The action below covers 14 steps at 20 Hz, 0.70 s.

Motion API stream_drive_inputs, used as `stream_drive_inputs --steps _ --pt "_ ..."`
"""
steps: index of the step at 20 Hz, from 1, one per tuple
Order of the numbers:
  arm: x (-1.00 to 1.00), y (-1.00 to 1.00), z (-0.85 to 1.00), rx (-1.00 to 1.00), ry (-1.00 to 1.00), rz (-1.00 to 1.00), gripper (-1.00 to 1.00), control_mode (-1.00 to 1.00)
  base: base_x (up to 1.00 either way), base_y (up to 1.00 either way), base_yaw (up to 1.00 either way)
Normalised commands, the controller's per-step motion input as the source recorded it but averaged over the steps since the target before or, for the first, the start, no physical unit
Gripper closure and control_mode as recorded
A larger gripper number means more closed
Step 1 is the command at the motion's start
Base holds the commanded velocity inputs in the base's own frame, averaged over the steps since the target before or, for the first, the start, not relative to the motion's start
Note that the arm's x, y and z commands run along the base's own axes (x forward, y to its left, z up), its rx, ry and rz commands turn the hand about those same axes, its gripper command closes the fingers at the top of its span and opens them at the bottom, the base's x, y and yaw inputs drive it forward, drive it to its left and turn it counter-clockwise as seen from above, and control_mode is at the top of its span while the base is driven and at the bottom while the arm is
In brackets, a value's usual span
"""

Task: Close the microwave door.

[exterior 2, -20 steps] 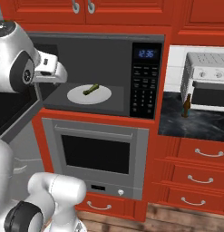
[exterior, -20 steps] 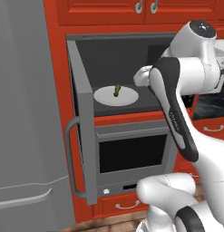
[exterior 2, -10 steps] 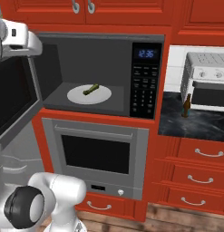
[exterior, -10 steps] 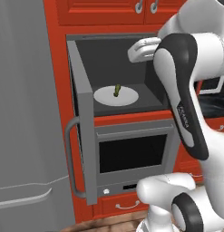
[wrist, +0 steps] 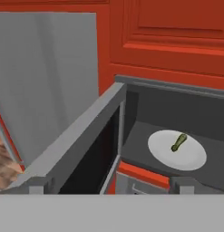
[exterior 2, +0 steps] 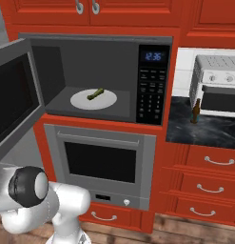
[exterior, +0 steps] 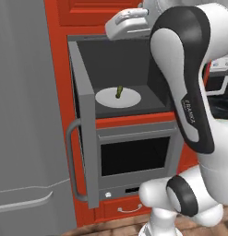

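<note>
Red cabinetry [exterior 2: 138, 9] surrounds the work area, with a tall grey fridge door [exterior: 23, 92] on the far left and a dark countertop [exterior 2: 204, 128] to the right. Built into the red wall, the microwave [exterior 2: 104, 81] shows its dark cavity; a white plate [exterior 2: 93, 99] lies on the cavity floor with a small green item [exterior 2: 95, 94] on it. Black keypad strip [exterior 2: 152, 86] with blue digits sits on the right side of the microwave front.

Microwave door [exterior: 85, 124] stands swung wide open, hinged at the left edge of the cavity, its grey bar handle [exterior: 73, 161] vertical on the outer edge. From the right base view the door's dark window [exterior 2: 12, 102] faces into the room.

Gripper [exterior: 129, 23] is up high, at about the top edge of the microwave and just above the cavity opening; the door's top edge is below and to the left of the fingers, not touching them as far as can be seen. In the hand view the plate [wrist: 177, 149] lies below and ahead of the fingertips [wrist: 38, 186], the door [wrist: 81, 145] runs to the left of the plate. Finger spacing: tips sit far apart at the bottom of the hand view, nothing held.

Below the microwave: grey oven [exterior 2: 102, 164] with horizontal handle. On the counter: toaster oven [exterior 2: 216, 86], small brown bottle [exterior 2: 196, 112] just in front of it
</note>
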Motion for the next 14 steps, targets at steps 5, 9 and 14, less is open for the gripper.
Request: stream_drive_inputs --steps 5,9,14 --pt "-0.57 1.00 -0.08 -0.07 -0.01 0.16 -1.00 -1.00 0.00 0.00 0.00" --pt "-0.99 0.93 0.00 -0.12 -0.14 0.06 -1.00 -1.00 0.00 0.00 0.00" --pt "-0.97 0.42 -0.18 -0.14 -0.19 -0.03 -1.00 -1.00 0.00 0.00 0.00"
